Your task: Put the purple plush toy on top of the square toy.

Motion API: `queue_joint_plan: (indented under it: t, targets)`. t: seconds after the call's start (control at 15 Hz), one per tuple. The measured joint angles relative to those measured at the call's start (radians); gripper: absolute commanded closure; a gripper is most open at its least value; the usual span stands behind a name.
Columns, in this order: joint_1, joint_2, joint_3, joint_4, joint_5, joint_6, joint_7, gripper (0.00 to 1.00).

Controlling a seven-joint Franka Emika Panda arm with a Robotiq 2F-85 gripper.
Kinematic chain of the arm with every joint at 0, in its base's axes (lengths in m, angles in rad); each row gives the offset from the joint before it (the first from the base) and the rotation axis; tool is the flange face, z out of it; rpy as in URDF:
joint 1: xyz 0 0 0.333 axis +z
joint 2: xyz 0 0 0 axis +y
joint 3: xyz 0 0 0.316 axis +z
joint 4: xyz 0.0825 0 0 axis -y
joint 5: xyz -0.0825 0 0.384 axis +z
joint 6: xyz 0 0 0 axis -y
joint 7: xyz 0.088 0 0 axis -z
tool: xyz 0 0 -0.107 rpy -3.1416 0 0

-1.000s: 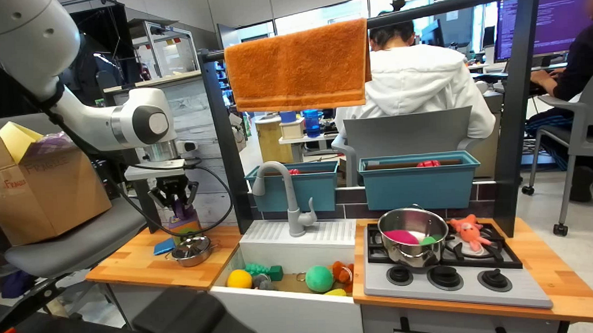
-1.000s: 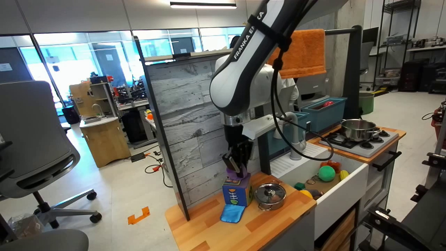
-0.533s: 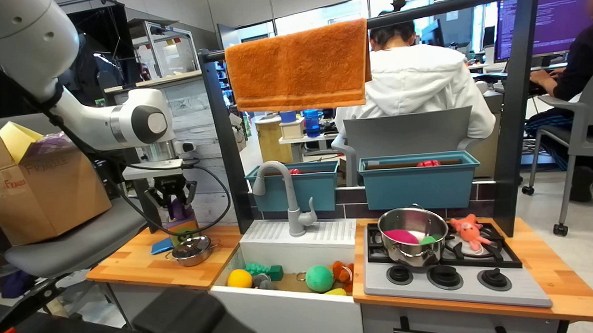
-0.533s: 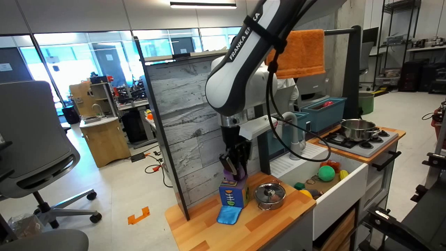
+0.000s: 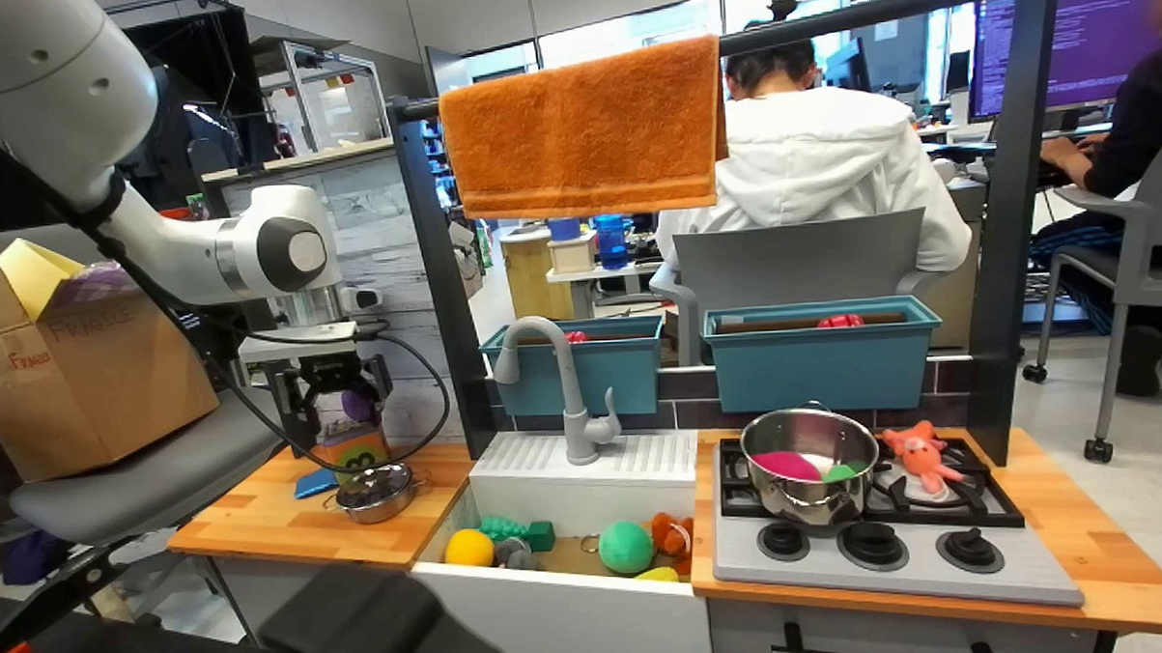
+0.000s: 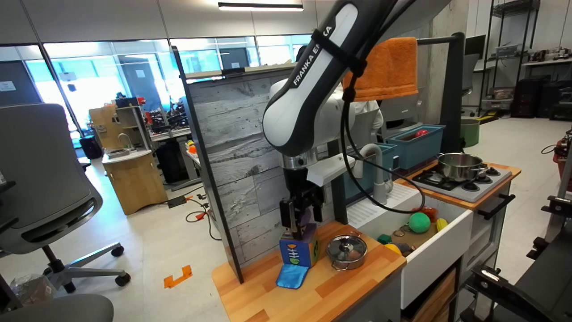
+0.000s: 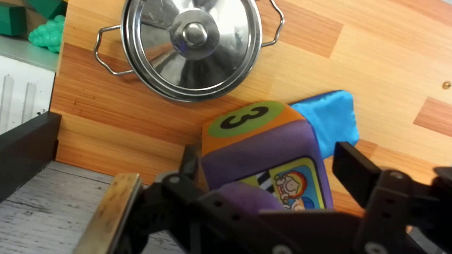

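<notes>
The square toy (image 7: 247, 148) is a soft block with a purple top, an orange side marked 3 and a blue flap (image 7: 332, 116) lying on the counter. In both exterior views the block (image 6: 297, 252) stands at the counter's back, by the wooden panel. The purple plush toy (image 7: 247, 197), a round lump partly covered by gripper parts, appears to rest on the block's top face; it also shows in an exterior view (image 5: 357, 405). My gripper (image 7: 272, 164) is open, its fingers wide apart on either side of the block's top. Neither finger visibly pinches the plush.
A lidded steel pot (image 7: 194, 46) stands close beside the block. The grey wood panel (image 6: 241, 179) rises right behind the arm. A sink (image 5: 561, 598) with balls and toys adjoins the counter. A tall faucet (image 5: 569, 385) and an open pot (image 5: 809, 492) lie farther along.
My gripper's jaws have opened and let go of the purple plush toy, which stays over the block. The block and gripper have shifted slightly toward the counter's outer side.
</notes>
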Motion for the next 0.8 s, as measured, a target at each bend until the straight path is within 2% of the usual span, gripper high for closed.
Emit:
queue_joint_plan:
  t: [0.8]
  targets:
    - [0.000,-0.008,-0.004,-0.016,0.000,0.002,0.014,0.00]
